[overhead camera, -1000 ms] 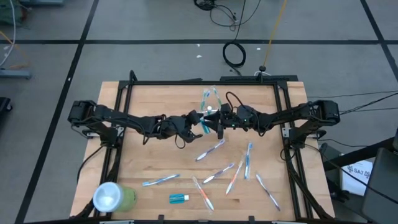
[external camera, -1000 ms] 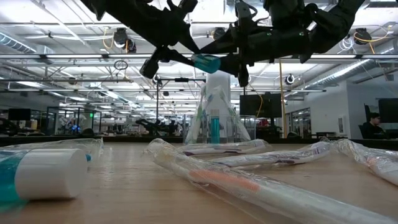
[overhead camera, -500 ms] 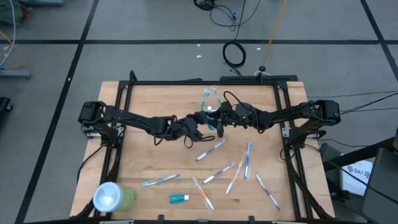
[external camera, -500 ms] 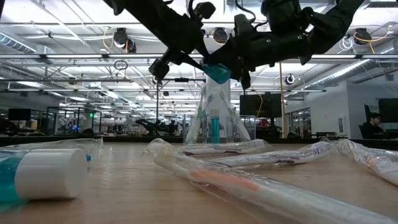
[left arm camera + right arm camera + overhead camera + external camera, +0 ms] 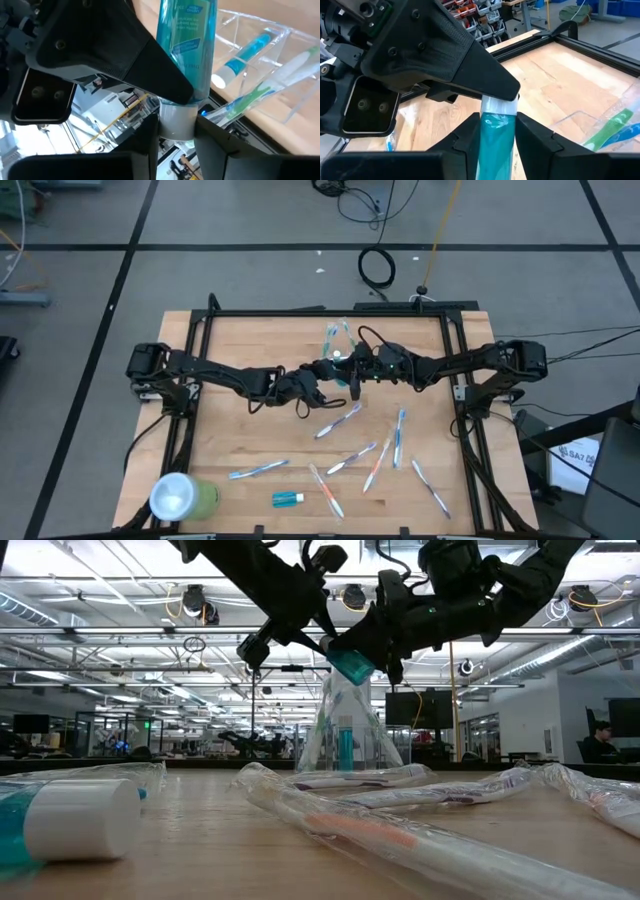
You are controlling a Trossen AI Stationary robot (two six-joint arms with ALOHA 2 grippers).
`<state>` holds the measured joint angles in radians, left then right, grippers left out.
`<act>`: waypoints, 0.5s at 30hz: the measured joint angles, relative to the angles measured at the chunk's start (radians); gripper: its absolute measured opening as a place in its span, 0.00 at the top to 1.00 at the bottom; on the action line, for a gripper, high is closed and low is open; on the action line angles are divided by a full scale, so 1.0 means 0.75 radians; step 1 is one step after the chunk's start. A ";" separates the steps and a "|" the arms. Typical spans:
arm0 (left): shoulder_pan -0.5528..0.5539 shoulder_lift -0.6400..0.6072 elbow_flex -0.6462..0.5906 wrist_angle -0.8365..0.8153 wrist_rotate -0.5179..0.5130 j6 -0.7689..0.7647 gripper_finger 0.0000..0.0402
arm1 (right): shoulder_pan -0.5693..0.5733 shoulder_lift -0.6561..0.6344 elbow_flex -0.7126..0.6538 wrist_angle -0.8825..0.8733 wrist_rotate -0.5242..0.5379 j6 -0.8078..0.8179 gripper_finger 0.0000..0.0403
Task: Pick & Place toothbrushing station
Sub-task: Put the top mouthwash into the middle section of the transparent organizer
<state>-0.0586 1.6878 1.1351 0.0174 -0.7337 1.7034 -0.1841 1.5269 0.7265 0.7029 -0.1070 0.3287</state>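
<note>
Toothbrushing station (image 5: 340, 337), a small clear plastic cup, is seen standing upright toward the far middle of the wooden worktop (image 5: 250, 430), with wrapped toothbrushes leaning inside it. Just in front of it, a teal mouthwash bottle (image 5: 353, 377) with a white cap is held in the air between both arms. In the left wrist view, the left hand (image 5: 176, 131) is seen closed on the bottle's white cap (image 5: 176, 119), one dark finger pressed against each side. In the right wrist view, the right hand (image 5: 497, 131) is seen with its fingers against the teal body (image 5: 496, 145) of the same bottle, just below the cap. In the low view, the bottle (image 5: 350, 664) is shown hanging above the cup (image 5: 346, 730), clear of it and tilted.

Several wrapped toothbrushes (image 5: 347, 458) are scattered flat across the near half of the worktop, well apart from the cup. A second small mouthwash bottle (image 5: 287, 498) is seen lying near the front edge, and a large light-green cup (image 5: 182, 497) is seen standing at the near left corner.
</note>
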 joint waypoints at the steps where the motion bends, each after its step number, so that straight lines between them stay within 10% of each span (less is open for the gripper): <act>1: 0.000 0.000 0.000 0.000 0.001 -0.021 0.74 | 0.000 0.000 0.000 -0.003 0.000 -0.001 0.75; 15: -0.003 -0.002 0.001 0.008 -0.015 -0.367 0.48 | -0.008 0.001 -0.001 -0.082 -0.009 -0.085 0.75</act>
<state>-0.0612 1.6867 1.1355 0.0235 -0.7452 1.4284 -0.1898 1.5279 0.7258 0.6414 -0.1135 0.2648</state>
